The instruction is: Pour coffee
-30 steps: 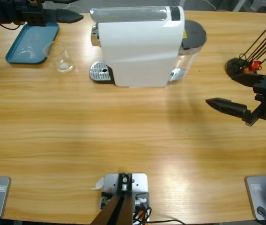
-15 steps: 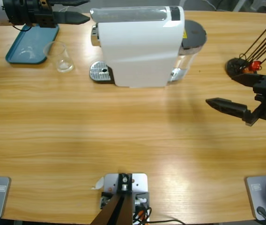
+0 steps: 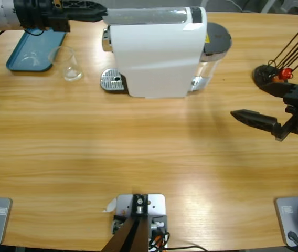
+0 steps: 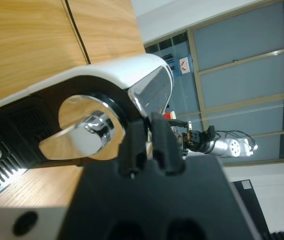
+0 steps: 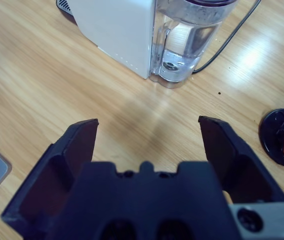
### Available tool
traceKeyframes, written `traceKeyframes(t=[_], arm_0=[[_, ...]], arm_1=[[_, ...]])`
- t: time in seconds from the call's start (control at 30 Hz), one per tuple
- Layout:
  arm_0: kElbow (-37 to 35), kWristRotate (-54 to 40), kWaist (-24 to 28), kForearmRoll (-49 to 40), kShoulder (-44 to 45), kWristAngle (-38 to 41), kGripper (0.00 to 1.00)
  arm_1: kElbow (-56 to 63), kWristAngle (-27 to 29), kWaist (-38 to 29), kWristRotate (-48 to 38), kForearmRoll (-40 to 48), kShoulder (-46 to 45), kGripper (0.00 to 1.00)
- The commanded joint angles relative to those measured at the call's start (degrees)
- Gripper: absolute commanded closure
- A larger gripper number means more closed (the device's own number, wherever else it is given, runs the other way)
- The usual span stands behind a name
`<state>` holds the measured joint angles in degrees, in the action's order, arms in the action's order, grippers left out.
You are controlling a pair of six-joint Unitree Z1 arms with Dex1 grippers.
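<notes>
A clear glass tumbler (image 3: pixel 70 64) stands upright on the table left of the white coffee machine (image 3: pixel 157 52); no brownish coffee shows in it. My left gripper (image 3: pixel 102 11) is shut, with nothing held. Its tips are at the machine's upper front edge. In the left wrist view my left gripper (image 4: pixel 149 125) points at the chrome lever (image 4: pixel 152 90) above the chrome spout (image 4: pixel 82 135). My right gripper (image 3: pixel 255 102) hovers open and empty over bare table right of the machine. In its wrist view my right gripper (image 5: pixel 147 125) looks toward the water tank (image 5: pixel 187 40).
A blue tray (image 3: pixel 33 50) lies at the back left, beside the tumbler. The metal drip grid (image 3: pixel 112 80) sticks out from the machine's left front. A black stand with thin rods (image 3: pixel 269 73) is at the right edge, behind my right gripper.
My left gripper has closed and moved right, from above the blue tray to the machine's upper front edge. The right arm and the tumbler have stayed still.
</notes>
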<state>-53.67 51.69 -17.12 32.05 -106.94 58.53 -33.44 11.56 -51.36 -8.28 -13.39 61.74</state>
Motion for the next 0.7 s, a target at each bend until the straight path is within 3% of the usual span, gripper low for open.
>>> traceKeyframes(t=[0.03, 0.4, 0.7], arm_0=[[1.4, 0.9, -0.8, 2.6, -2.6, 1.1, 1.000], [0.5, 3.3, 1.6, 0.1, 8.7, 1.8, 1.000], [0.2, 2.8, -1.3, -0.1, 8.2, 0.8, 1.000]], arm_1=[[1.8, 1.3, -0.5, 0.5, -0.3, -0.8, 0.119], [1.8, 1.8, -0.4, 0.5, -0.1, -0.4, 0.119], [1.9, 1.7, -0.5, 0.6, -0.1, -0.8, 0.119]])
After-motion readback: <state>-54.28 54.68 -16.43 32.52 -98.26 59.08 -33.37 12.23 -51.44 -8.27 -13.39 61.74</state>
